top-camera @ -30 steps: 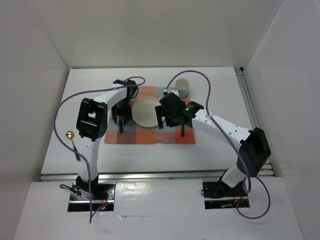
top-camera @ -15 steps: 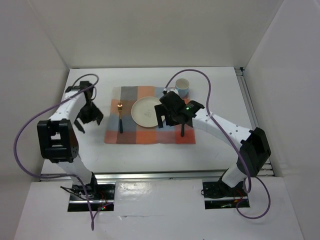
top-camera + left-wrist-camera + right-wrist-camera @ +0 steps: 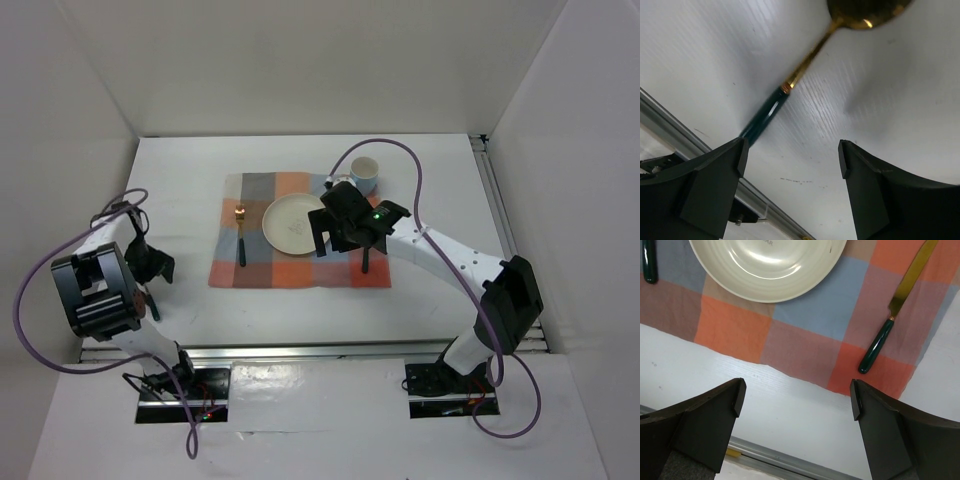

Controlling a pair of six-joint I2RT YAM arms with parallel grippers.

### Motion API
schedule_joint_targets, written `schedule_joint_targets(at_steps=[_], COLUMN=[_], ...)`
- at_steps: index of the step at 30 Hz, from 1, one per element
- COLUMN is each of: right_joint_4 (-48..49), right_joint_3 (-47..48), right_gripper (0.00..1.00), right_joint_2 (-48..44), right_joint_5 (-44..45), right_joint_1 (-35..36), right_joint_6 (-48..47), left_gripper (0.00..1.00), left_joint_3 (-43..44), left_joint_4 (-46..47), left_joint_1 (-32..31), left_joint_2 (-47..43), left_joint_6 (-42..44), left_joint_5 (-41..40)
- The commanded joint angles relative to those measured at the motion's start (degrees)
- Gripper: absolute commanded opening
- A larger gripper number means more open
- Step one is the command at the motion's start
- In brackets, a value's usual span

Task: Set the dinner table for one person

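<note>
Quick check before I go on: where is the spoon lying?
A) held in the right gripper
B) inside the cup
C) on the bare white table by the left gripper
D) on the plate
C: the left wrist view shows the spoon lying flat on the white dinner table, just ahead of the open left gripper.

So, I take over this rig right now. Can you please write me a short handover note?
Left gripper: open, low over the spoon, which lies on the bare table at the left, not gripped.
Right gripper: open, empty, above the near edge of the mat.
Done: plate on the mat, fork left of it, knife right of it, cup by the mat's far right corner.
Left: grasp the spoon and lay it at the setting, probably beside the knife.
</note>
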Motion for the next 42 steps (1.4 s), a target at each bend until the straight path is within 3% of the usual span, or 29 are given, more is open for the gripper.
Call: schedule_joint_targets(at_steps=[1,10,18,21,22,23,24,26,37,42], right_joint_4=[1.2,0.6,0.6,0.1,0.1,0.1,0.1,0.1,-0.9,-1.5], right_joint_3=[0.4,0.9,1.4,1.9,1.9,2.5,2.5,2.5,2.5,2.5], right_gripper=[0.99,0.99,0.99,0.99,0.99,0.99,0.99,0.99,0.99,0.99], right_joint_2=[-2.1,-2.1,-1.6,-1.6,-1.6,-1.6,-1.6,-1.6,-2.1,-2.7], right_joint_5=[-0.2,-1.4,-0.9,-0.9,-0.9,-0.9,-0.3,-0.3,2.2,3.3], right_joint_1=[-0.3,-0.3,-0.3,-0.3,-0.3,-0.3,-0.3,-0.3,-0.3,-0.3], right_joint_6=[-0.6,0.0,0.0,0.0,0.0,0.0,0.0,0.0,0.5,1.0], left_gripper=[0.91,0.92,0.83,0.64,0.43,0.29,0.16,0.0,0.0,0.0], left_joint_3=[-1.5,-2.2,-2.1,-2.1,-2.1,-2.1,-2.1,-1.6,4.5,7.8], left_joint_4=[2.7,5.7,7.7,8.3,8.3,8.8,8.8,8.1,4.9,3.7], left_joint_1=[4.2,6.7,9.1,9.1,9.1,8.3,8.3,6.4,-9.2,-13.1], left_joint_2=[-1.2,2.0,7.5,8.1,8.1,8.1,7.5,7.5,3.4,1.7], left_joint_6=[0.9,1.1,-0.1,0.6,1.2,1.2,1.7,1.7,2.8,6.0], left_joint_5=[1.5,4.7,5.9,7.0,7.1,7.1,7.1,6.3,4.9,4.9])
